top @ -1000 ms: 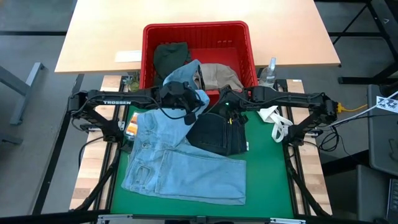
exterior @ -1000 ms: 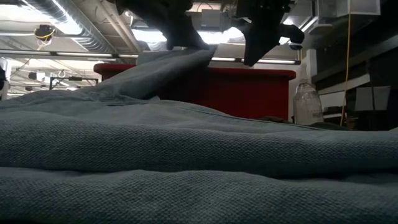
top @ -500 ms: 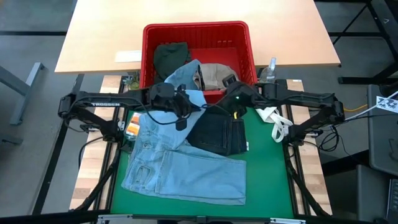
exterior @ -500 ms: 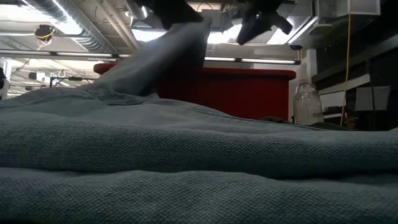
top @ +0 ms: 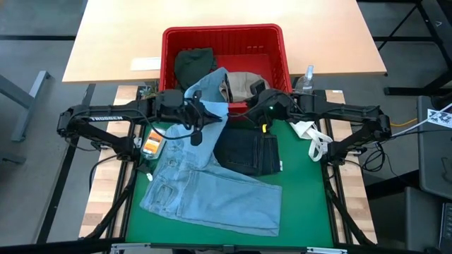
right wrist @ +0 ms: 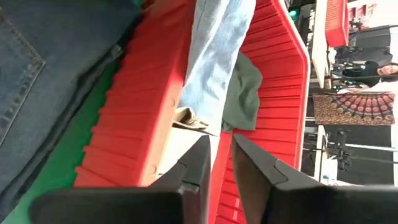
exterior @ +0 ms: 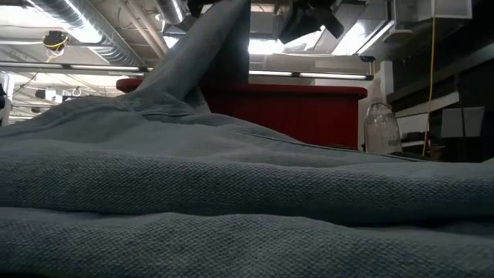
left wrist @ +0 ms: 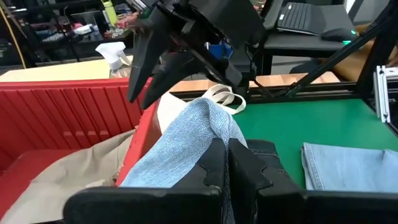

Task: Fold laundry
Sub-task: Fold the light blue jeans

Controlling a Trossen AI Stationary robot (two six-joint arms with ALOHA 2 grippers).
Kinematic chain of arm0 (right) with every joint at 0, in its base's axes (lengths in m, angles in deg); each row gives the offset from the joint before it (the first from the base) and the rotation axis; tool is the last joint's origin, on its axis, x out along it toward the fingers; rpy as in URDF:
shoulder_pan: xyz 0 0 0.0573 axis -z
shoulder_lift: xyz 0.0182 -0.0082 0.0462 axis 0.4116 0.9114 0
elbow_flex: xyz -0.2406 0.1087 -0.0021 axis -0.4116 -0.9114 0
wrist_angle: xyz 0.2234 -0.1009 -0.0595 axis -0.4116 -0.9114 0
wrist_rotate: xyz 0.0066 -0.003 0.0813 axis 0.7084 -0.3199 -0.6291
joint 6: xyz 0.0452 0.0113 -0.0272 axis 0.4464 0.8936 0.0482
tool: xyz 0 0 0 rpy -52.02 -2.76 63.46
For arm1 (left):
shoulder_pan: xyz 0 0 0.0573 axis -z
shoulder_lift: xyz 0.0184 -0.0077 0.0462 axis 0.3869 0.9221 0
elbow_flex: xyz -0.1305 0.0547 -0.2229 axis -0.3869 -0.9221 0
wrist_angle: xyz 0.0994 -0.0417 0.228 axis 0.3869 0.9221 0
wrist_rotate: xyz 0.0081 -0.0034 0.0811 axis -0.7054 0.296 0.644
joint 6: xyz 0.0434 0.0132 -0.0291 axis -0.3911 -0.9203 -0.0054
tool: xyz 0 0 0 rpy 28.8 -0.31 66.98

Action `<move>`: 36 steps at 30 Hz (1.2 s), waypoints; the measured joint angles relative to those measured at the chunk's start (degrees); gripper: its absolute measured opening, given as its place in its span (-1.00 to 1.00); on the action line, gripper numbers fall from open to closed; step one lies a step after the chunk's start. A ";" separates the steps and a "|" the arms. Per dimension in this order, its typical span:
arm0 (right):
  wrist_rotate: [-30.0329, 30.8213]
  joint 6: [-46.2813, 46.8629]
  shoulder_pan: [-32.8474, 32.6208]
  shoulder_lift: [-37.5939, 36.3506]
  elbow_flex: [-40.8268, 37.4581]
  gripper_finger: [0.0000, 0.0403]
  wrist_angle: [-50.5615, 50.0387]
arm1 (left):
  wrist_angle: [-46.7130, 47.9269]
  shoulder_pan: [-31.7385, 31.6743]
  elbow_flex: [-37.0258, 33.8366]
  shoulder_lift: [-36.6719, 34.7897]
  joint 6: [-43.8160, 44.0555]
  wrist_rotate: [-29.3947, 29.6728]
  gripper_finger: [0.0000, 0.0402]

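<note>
Your left gripper's [top: 198, 113] fingers [left wrist: 214, 163] were pinched tight on a fold of the light blue denim [top: 205, 190], lifting it just in front of the red basket [top: 279, 56] while the rest lay spread over the near half of the green mat [top: 304, 204]. Your right gripper's [top: 253, 90] fingers [right wrist: 198, 163] stood slightly parted and held nothing, hovering over the basket's near rim above the beige khaki piece [top: 247, 83]. The dark navy jeans [top: 247, 152] lay right of the denim, and the dark olive green piece [top: 192, 65] sat in the basket's far left.
</note>
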 joint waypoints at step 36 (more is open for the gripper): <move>-24.02 2.20 10.47 12.23 0.00 -0.03 16.82 | 2.37 1.96 0.02 -0.03 -3.06 0.20 -1.00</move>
